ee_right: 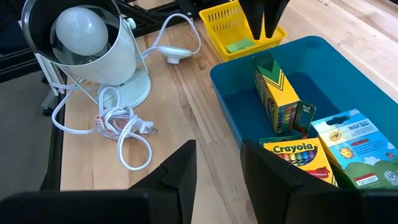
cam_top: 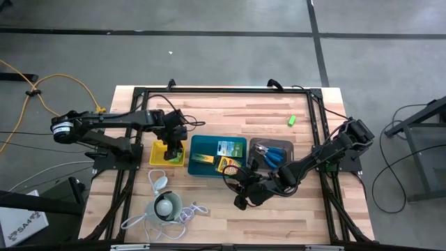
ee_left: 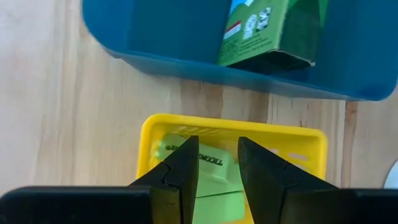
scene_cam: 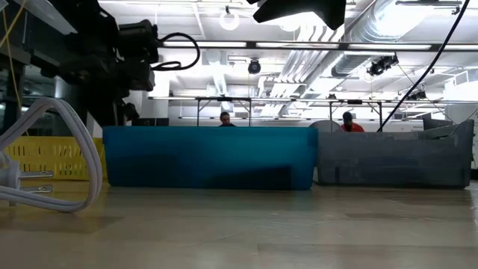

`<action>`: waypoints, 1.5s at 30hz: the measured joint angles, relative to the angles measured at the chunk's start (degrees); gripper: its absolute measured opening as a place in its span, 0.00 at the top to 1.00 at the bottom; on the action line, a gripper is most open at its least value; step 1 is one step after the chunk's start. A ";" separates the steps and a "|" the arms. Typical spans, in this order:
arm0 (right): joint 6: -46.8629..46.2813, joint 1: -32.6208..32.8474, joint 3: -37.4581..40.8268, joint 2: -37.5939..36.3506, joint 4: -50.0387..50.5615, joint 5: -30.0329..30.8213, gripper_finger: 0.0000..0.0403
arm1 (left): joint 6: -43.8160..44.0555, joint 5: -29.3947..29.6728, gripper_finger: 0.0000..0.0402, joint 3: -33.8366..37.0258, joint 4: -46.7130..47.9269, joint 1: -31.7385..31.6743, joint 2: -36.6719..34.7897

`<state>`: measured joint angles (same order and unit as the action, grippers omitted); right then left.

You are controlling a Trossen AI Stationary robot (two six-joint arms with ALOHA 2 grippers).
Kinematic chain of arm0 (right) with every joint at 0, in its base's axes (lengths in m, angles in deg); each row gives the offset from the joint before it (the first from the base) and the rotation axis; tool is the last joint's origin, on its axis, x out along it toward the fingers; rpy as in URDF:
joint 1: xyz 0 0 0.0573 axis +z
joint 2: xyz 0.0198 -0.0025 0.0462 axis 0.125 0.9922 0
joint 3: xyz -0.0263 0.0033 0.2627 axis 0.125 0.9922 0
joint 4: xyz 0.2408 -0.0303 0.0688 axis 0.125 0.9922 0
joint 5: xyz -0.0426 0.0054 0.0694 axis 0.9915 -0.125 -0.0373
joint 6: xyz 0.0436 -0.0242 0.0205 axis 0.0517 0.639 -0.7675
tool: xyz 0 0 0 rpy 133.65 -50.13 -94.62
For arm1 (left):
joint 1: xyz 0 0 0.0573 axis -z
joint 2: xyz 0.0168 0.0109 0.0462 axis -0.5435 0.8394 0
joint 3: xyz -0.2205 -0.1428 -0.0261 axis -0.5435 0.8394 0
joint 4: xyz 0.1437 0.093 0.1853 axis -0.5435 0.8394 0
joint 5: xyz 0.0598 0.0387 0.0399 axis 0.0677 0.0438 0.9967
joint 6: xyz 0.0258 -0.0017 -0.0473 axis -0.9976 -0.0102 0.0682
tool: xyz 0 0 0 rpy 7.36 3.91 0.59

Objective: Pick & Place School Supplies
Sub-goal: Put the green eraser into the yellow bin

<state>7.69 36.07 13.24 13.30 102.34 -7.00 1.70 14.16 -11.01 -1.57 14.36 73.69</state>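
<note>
While the left gripper (ee_left: 217,171) hangs over the yellow tray (ee_left: 292,138), fingers narrowly parted around nothing, green blocks (ee_left: 214,186) below suggest withdrawal next.

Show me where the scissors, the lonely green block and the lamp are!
scissors (cam_top: 274,155), high view, on the blue handles, in the dark grey tray.
green block (cam_top: 291,120), high view, on its middle, alone on the bare wood.
lamp (ee_right: 93,38), right wrist view, on its white round head.

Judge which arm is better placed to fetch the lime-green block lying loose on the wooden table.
Probably the right. The small lime-green block lies on its side of the table, while the left gripper, open, hovers over the yellow tray on the far side.
</note>
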 joint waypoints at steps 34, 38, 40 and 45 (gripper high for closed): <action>9.34 -1.68 -0.02 0.00 5.30 6.07 0.72 | -0.60 -0.41 0.73 -11.61 1.66 1.10 -0.06; 9.28 -1.68 -0.01 0.00 5.13 5.39 0.72 | -1.24 -0.44 0.73 -11.61 0.04 1.10 -0.06; 9.34 -1.68 -0.01 0.00 4.99 4.42 0.72 | -1.34 -0.90 0.73 -11.61 -0.11 1.10 -0.06; 9.44 -1.68 0.01 0.00 3.47 1.91 0.72 | -1.41 -1.72 0.73 -11.61 -0.73 1.35 -0.06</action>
<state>17.13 34.38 13.24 13.30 105.81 -5.09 0.29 12.44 -22.61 -2.30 15.71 73.63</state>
